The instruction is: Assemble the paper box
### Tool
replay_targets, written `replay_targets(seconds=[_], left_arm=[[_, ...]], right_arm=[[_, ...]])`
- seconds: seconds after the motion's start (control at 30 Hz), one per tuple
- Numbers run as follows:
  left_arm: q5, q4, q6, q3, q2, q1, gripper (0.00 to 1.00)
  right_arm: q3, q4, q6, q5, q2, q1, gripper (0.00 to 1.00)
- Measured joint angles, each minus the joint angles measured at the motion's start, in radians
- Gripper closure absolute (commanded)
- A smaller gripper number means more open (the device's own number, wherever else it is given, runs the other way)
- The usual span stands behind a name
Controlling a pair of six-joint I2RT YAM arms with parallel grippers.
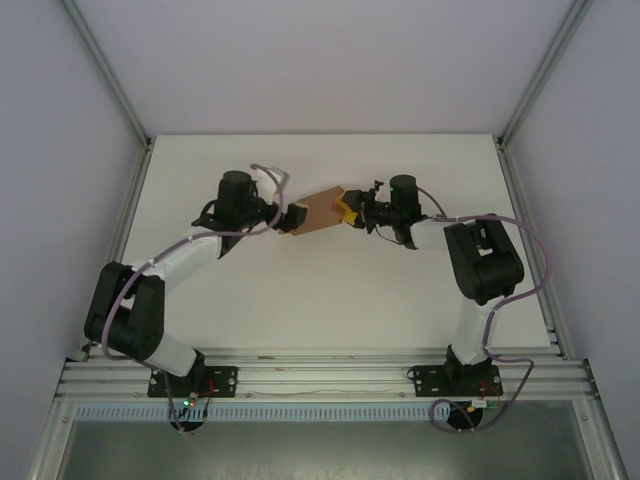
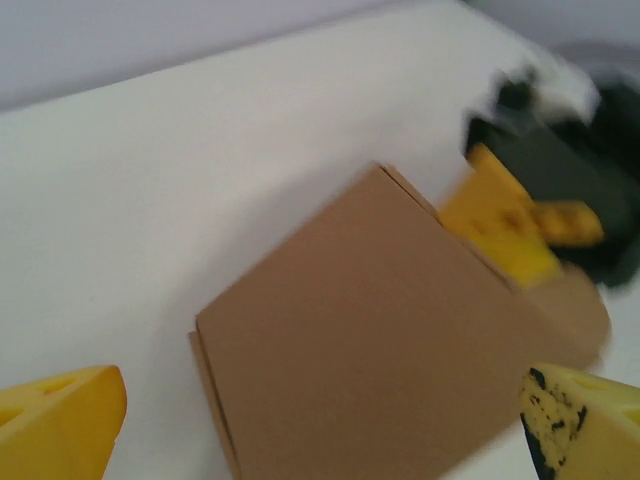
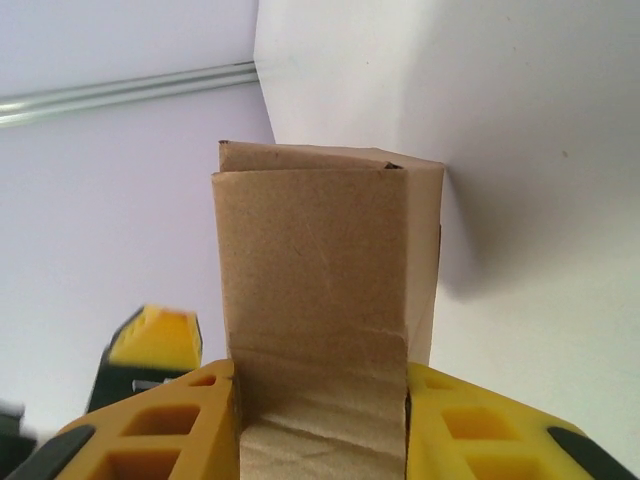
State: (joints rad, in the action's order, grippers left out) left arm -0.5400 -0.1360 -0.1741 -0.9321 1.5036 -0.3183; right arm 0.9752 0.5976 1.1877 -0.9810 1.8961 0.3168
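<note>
The paper box [image 1: 320, 210] is a folded brown cardboard piece held above the white table [image 1: 330, 300] between my two grippers. My right gripper [image 1: 347, 212] is shut on its right end. In the right wrist view both yellow fingers [image 3: 150, 430] press the sides of a creased flap of the box [image 3: 320, 270]. My left gripper [image 1: 291, 218] is at the box's left end. In the left wrist view its fingers [image 2: 60, 420] stand wide apart and open, with the flat brown face of the box [image 2: 370, 340] between and beyond them. The right gripper's yellow finger [image 2: 500, 225] rests on the far end.
Aluminium frame posts [image 1: 110, 75] and pale walls stand around the table. The arm bases are bolted to a rail [image 1: 320, 375] at the near edge. Bare white table lies under and around the box.
</note>
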Motion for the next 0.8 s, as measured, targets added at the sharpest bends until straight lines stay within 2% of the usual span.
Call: replay_targets(seconds=[0.13, 0.3, 0.53, 0.67, 0.8], left_arm=[[0.034, 0.178, -0.284, -0.058, 0.033, -0.101, 0.0], [0.115, 0.289, -0.478, -0.143, 0.099, -0.113, 0.0], [0.234, 0.275, -0.581, -0.165, 0.118, -0.111, 0.02], [0.232, 0.247, -0.596, -0.164, 0.121, -0.109, 0.03], [0.205, 0.226, -0.583, -0.174, 0.16, -0.109, 0.03]], right_arm=[[0.0, -0.047, 0.103, -0.01, -0.042, 0.0, 0.7], [0.003, -0.112, 0.177, -0.011, -0.119, 0.0, 0.7], [0.03, -0.132, 0.261, -0.018, -0.149, 0.0, 0.72], [0.034, -0.126, 0.304, -0.027, -0.146, 0.0, 0.69], [0.058, -0.203, 0.257, -0.03, -0.14, 0.0, 0.66]])
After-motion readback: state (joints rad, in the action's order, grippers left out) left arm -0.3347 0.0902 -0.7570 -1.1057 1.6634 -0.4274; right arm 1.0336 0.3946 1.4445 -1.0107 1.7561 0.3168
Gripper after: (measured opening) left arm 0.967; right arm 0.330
